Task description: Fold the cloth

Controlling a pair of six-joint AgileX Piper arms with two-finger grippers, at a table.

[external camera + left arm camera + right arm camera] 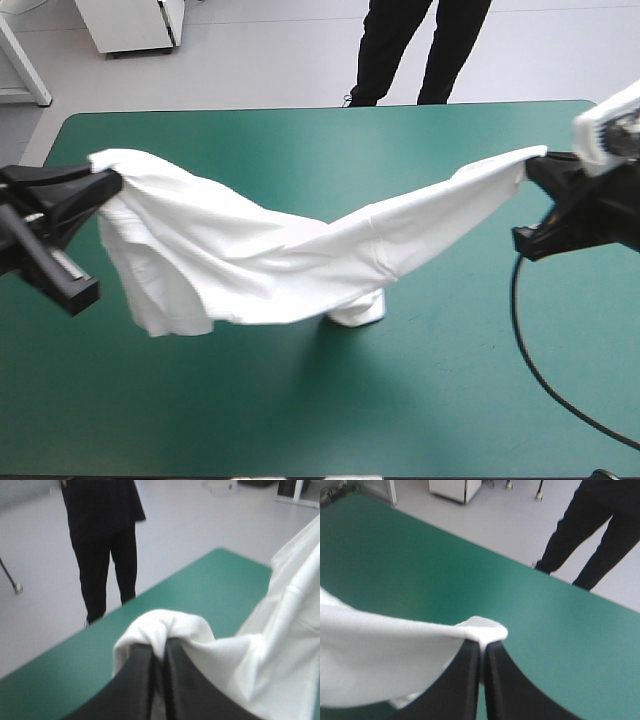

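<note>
T-shirt (260,255) hangs stretched above the table (300,420) middle, its lowest fold seemingly touching the table. Left gripper (110,185) pinches one end over the table's left side, right gripper (535,168) pinches the other over its right. Held apart, probably to spread it before folding.

This looks like a robotics lab or test room. One large desk (300,420) under a plain teal-green cover stands alone on a bare, pale grey floor (280,60). Two robot arms reach in over its left and right edges, the left gripper (113,184) and the right gripper (532,168) clamped on a white T-shirt (250,260) strung between them. Beyond the far edge stands a white cabinet (130,25), and past the far left corner a slanted white frame leg (25,65).
</note>
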